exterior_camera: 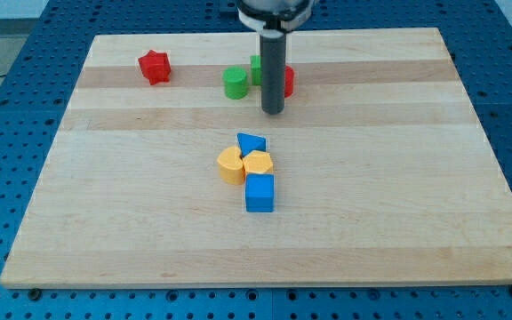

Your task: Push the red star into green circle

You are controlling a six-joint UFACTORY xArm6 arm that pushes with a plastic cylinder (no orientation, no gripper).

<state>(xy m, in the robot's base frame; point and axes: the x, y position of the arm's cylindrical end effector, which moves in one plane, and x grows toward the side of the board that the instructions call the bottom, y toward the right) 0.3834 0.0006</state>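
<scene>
The arm carries no pincer; it ends in a straight dark rod, so there is nothing to be wide, narrow or holding. My tip (273, 112) rests on the pale wooden worktop (398, 213) in the upper middle of the view, the rod rising straight up to a dark mount at the view's top.

Just to the view's left of the rod stands the green circle (235, 83), a short green cylinder, close to the rod but with a sliver of wood showing between them. Behind the rod, a 2nd green block (256, 68) peeks out on the left side, its shape not clear, and a red block (288, 82) shows on the rod's right side, largely hidden, so its shape cannot be told either.

The red star (155, 67) sits well apart from all this, towards the view's upper left, alone on the wood and well to the left of the green circle.

Below my tip, near the middle of the worktop, 4 blocks huddle together: a blue triangle (251, 142) at the top, a yellow block with a rounded edge (230, 165) at the left, a yellow pentagon-like block (259, 164) touching it, and a blue cube (260, 193) at the bottom.

A blue perforated surface (25, 107) surrounds the worktop.
</scene>
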